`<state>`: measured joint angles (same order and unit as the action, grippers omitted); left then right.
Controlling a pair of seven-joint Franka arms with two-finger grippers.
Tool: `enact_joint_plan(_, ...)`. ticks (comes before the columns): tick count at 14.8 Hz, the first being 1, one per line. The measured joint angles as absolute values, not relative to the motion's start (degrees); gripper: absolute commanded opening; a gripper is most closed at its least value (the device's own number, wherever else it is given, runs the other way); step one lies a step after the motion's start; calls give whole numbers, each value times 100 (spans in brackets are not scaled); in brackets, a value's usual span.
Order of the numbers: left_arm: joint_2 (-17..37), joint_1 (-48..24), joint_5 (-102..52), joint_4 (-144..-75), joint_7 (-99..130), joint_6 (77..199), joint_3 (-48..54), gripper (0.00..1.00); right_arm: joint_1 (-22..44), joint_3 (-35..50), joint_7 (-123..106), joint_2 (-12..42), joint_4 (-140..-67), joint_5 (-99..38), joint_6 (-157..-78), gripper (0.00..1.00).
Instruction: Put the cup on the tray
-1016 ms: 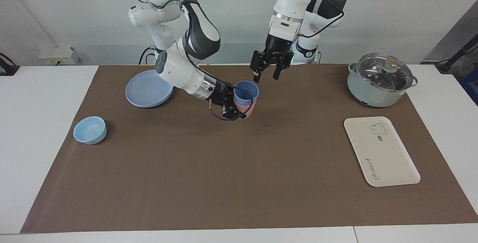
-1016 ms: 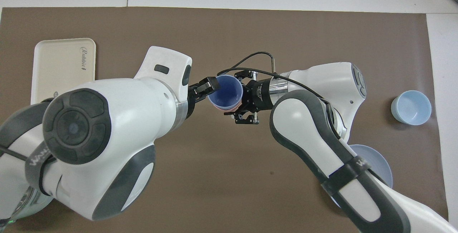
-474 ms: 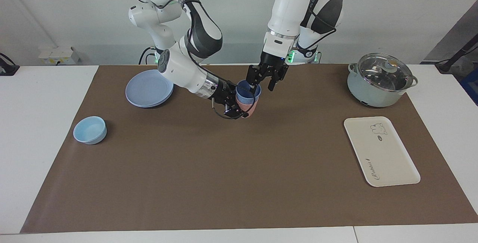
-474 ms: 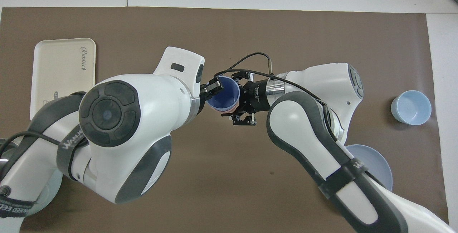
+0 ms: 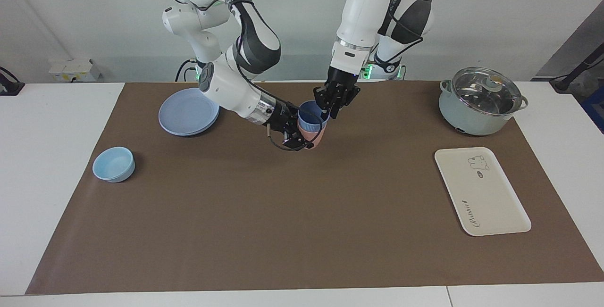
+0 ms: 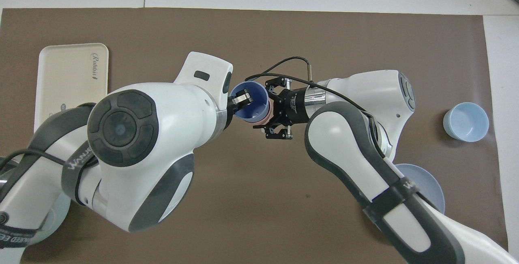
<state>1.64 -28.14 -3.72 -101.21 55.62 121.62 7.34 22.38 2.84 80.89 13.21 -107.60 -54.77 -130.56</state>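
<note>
The periwinkle-blue cup (image 5: 310,113) sits nested inside a salmon-pink tumbler (image 5: 315,136), held tilted well above the brown mat near the table's middle. My right gripper (image 5: 304,138) is shut on the pink tumbler's side. My left gripper (image 5: 326,107) comes down onto the cup's rim, one finger (image 6: 243,97) inside the cup (image 6: 253,108), and is shut on the rim. The cream tray (image 5: 481,194) with the bear drawing lies flat and bare toward the left arm's end of the table; it also shows in the overhead view (image 6: 69,73).
A lidded pale-green pot (image 5: 481,102) stands nearer to the robots than the tray. A round blue plate (image 5: 188,111) and a low light-blue bowl (image 5: 113,164) lie toward the right arm's end.
My left gripper came down from above the cup onto its rim and its fingers closed there. My right gripper with the nested tumblers stayed still.
</note>
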Motion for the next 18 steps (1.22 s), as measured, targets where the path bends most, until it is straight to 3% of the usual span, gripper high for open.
enact_joint_plan(10,98,-2531,-372,-8524,5533,10046,535,0,1951,243,8089,1117,-10742,-5476,-13034,0)
enact_joint_plan(13,71,-1979,-407,-8516,4926,9979,491,0,1737,239,8089,1094,-10765,-5476,-13019,0)
enact_joint_plan(18,8,-221,-896,-9060,2699,10262,406,0,939,220,7719,1182,-10873,-5475,-12492,0)
